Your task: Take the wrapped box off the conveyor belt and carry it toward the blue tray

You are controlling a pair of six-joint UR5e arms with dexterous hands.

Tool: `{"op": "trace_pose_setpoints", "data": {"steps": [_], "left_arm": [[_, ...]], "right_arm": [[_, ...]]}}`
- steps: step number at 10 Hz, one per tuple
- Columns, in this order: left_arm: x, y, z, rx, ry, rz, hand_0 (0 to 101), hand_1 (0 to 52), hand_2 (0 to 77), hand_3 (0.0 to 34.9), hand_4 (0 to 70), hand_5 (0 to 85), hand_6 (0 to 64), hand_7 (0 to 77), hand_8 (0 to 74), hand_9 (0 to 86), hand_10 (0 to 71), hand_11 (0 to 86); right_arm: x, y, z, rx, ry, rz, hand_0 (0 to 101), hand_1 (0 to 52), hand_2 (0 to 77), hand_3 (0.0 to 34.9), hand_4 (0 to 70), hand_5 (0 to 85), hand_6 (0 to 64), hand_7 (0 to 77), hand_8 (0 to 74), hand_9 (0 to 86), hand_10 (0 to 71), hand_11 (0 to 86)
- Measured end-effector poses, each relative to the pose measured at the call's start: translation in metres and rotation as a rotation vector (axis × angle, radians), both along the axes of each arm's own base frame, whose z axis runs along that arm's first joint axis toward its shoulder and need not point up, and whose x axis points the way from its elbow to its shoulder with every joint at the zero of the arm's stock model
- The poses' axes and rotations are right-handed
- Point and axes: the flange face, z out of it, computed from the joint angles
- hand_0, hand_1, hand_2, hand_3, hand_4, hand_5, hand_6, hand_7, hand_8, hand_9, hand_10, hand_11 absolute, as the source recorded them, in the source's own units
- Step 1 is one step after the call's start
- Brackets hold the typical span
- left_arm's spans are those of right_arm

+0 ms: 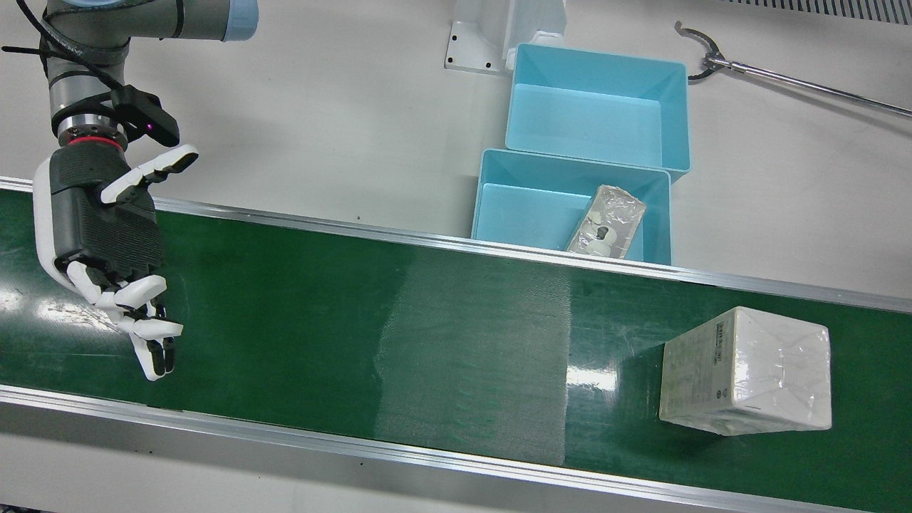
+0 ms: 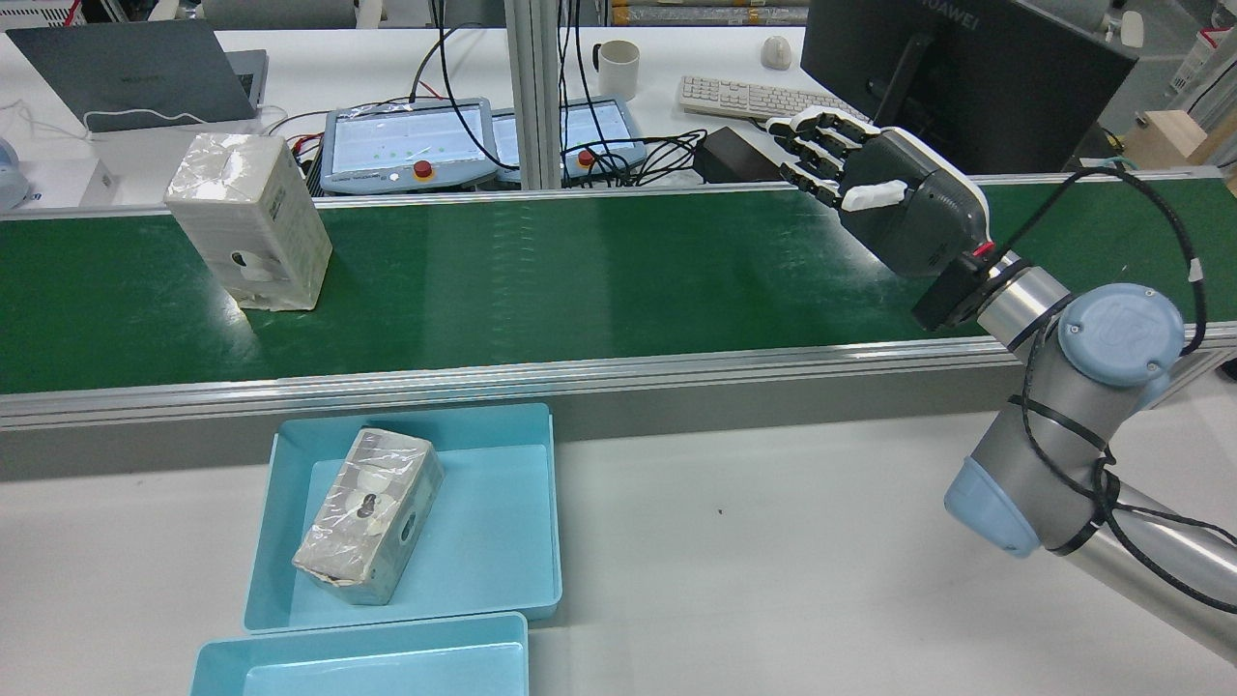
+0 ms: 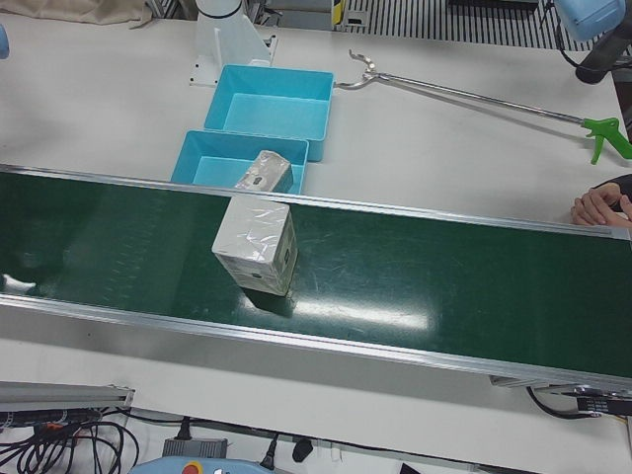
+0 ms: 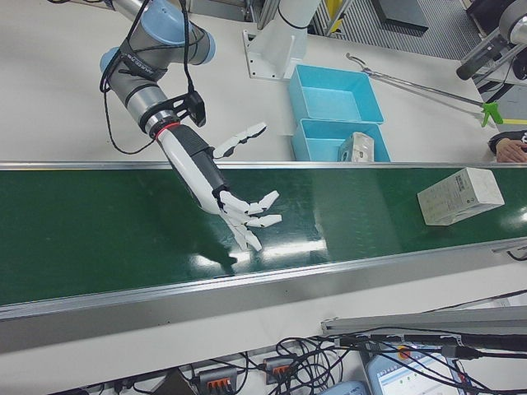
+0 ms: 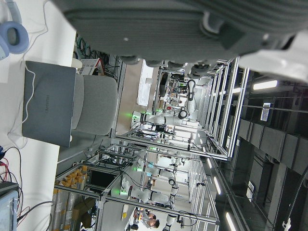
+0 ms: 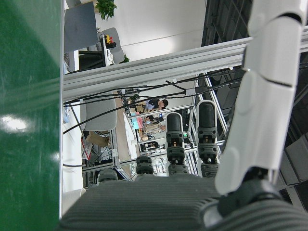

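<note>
Right hand of mine hangs over the green conveyor belt with fingers spread, holding nothing. Far along it sits the wrapped box (standing by itself), near the blue tray.

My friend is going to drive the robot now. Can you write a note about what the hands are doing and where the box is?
Right robot hand: open, empty, held over the belt, far from the box.
Left robot hand: only its own camera shows it, and that picture does not tell open from shut.
Box: stands on the belt, untouched, at the end away from the right robot hand.
Trays: two blue ones beside the belt. The near tray already holds another wrapped box; the far tray looks empty.
Done: nothing yet.
Left: grasp the box, lift it, carry it toward a tray.
</note>
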Motion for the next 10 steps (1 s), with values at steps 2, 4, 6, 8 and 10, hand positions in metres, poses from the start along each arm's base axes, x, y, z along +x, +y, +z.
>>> {"op": "trace_pose_setpoints", "data": {"steps": [2,4,6,8,10], "left_arm": [[0.0,0.0,0.0,0.0,0.0,0.0,0,0.0,0.5,0.0,0.0,1.1,0.5,0.0,0.0,0.0,0.5,0.0],[0.0,0.0,0.0,0.0,0.0,0.0,0,0.0,0.5,0.0,0.0,1.1,0.0,0.0,0.0,0.0,0.0,0.0],[0.0,0.0,0.0,0.0,0.0,0.0,0,0.0,1.1,0.0,0.0,1.1,0.0,0.0,0.0,0.0,0.5,0.0],[0.0,0.0,0.0,0.0,0.0,0.0,0,0.0,0.5,0.0,0.0,1.1,0.5,0.5,0.0,0.0,0.5,0.0],[0.0,0.0,0.0,0.0,0.0,0.0,0,0.0,1.1,0.0,0.0,1.1,0.5,0.0,0.0,0.0,0.0,0.0]], "right_arm": [[0.0,0.0,-0.001,0.001,-0.002,0.0,46,8.7,7.6,14.8,21.8,37.1,6.0,26.2,3.3,7.1,0.0,1.1],[0.0,0.0,0.0,-0.002,-0.003,-0.001,46,9.8,8.7,16.6,21.8,37.1,5.5,26.7,1.1,7.6,0.0,1.1],[-0.005,0.001,0.0,-0.005,-0.003,-0.009,46,9.3,9.3,16.6,21.8,37.1,5.5,26.7,1.6,7.6,0.0,1.1],[-0.01,0.003,0.001,-0.007,-0.003,-0.018,46,9.3,9.3,16.6,21.8,37.6,6.0,27.3,1.1,7.6,0.0,1.1],[-0.013,0.004,0.001,-0.007,0.0,-0.022,46,9.3,10.9,14.5,22.9,37.6,7.6,27.8,1.6,7.6,0.0,1.1]]}}
